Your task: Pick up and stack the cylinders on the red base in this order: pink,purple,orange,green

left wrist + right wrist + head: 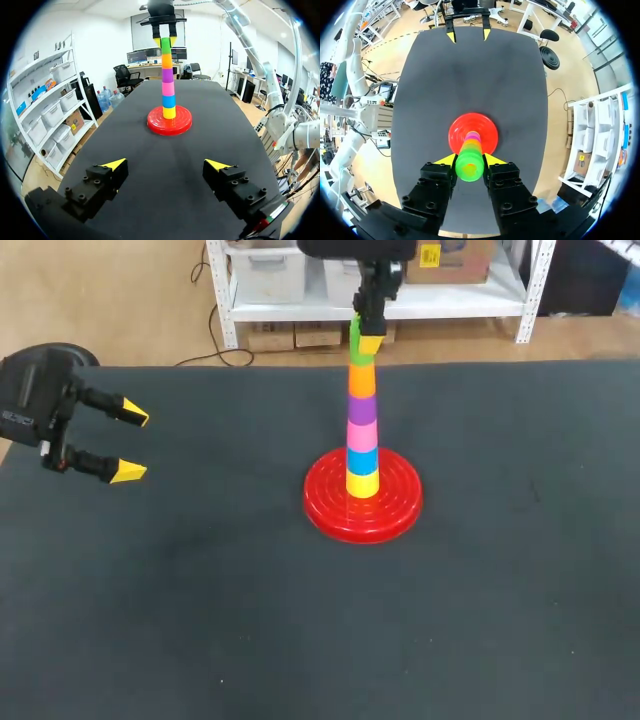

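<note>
Green cylinder (469,167) tops the stack on the red base (330,520), clamped in my right gripper (470,159). Check it sits square on the orange cylinder (362,378), then release and lift straight up. Left gripper (130,443) at base's 9 o'clock, open, empty.

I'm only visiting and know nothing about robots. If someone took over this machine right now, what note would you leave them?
Left gripper: open, empty, off to the left, far from the red base.
Right gripper: shut on the green cylinder, at the top of the pile.
On the base, bottom up: yellow, blue, pink, purple, orange, green.
Done: pink, purple and orange are in order; green appears to sit on orange.
Left: release green and lift clear. Whether green is fully seated cannot be told.
</note>
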Controlling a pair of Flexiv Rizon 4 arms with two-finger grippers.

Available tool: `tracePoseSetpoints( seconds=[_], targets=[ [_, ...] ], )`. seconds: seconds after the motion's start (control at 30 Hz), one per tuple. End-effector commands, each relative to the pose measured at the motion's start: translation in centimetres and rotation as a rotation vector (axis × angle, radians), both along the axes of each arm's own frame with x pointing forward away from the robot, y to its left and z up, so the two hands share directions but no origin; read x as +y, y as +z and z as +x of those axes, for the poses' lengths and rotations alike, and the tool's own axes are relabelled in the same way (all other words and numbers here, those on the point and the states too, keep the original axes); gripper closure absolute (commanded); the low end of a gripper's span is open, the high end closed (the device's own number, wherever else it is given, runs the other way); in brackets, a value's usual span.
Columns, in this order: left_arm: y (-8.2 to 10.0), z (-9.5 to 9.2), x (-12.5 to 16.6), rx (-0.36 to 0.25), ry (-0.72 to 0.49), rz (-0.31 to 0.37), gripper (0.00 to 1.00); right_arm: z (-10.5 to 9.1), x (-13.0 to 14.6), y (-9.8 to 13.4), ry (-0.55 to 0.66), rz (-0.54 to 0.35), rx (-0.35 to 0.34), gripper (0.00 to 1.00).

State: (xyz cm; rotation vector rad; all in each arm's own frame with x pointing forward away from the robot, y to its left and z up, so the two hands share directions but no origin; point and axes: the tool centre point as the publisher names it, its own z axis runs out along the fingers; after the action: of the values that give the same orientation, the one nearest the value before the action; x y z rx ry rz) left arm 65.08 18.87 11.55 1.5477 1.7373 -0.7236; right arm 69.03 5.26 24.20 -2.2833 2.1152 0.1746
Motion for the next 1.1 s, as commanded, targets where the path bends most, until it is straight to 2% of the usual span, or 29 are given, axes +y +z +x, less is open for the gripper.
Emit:
tracePoseSetpoints(
  seconds=[0.03,0.13,0.17,0.2,0.23,0.37,0.47,0.57,0.67,0.7,0.8,0.93,0.97,1.0,1.03,1.07,1.1],
  targets=[
    [-0.1,0.0,0.1,-0.004,-0.001,-0.003,0.00,0.2,0.1,-0.9,0.000,0.001,0.003,1.00],
    [-0.1,0.0,0.1,-0.004,-0.001,-0.003,0.00,0.0,0.1,-0.7,-0.003,0.004,-0.008,1.00],
    [-0.1,0.0,0.1,-0.004,-0.001,-0.003,0.00,-0.1,0.0,-0.7,-0.004,0.004,-0.008,0.78],
    [-0.1,0.0,0.1,-0.004,-0.001,-0.003,0.00,-0.2,0.0,-0.6,-0.006,0.003,-0.017,0.15],
    [-0.1,0.0,0.1,-0.004,-0.001,-0.003,0.00,-0.4,0.0,-0.6,-0.007,0.005,-0.016,0.00],
    [-0.1,0.0,0.1,-0.004,-0.001,-0.003,0.00,-0.9,0.0,-0.3,-0.013,0.017,-0.031,0.00],
    [-0.1,0.0,0.1,-0.004,-0.001,-0.003,0.00,-1.0,-0.2,0.2,-0.029,0.047,-0.070,0.00],
    [-0.1,0.0,0.1,-0.004,-0.001,-0.003,0.00,-1.1,-0.5,1.2,-0.051,0.101,-0.132,0.00],
    [-0.1,0.0,0.1,-0.004,-0.001,-0.003,0.00,-1.3,-0.9,2.7,-0.084,0.200,-0.221,0.00],
    [-0.1,0.0,0.1,-0.004,-0.001,-0.003,0.00,-1.4,-1.2,3.4,-0.105,0.250,-0.271,0.00],
    [-0.1,0.0,0.1,-0.004,-0.001,-0.003,0.00,-1.9,-1.9,4.7,-0.133,0.373,-0.348,0.00],
    [-0.1,0.0,0.1,-0.004,-0.001,-0.003,0.00,-3.0,-3.2,6.2,-0.180,0.643,-0.445,0.00],
    [-0.1,0.0,0.1,-0.004,-0.001,-0.003,0.00,-3.2,-3.3,6.3,-0.192,0.694,-0.450,0.00],
    [-0.1,0.0,0.1,-0.004,-0.001,-0.003,0.00,-3.6,-3.7,6.3,-0.233,0.808,-0.438,0.00],
    [-0.1,0.0,0.1,-0.004,-0.001,-0.003,0.00,-3.6,-4.0,6.3,-0.265,0.864,-0.434,0.00],
    [-0.1,0.0,0.1,-0.004,-0.001,-0.003,0.00,-3.7,-4.4,6.4,-0.280,0.979,-0.406,0.00],
    [-0.1,0.0,0.1,-0.004,-0.001,-0.003,0.00,-3.7,-4.4,6.4,-0.280,0.979,-0.406,0.00]
  ],
)
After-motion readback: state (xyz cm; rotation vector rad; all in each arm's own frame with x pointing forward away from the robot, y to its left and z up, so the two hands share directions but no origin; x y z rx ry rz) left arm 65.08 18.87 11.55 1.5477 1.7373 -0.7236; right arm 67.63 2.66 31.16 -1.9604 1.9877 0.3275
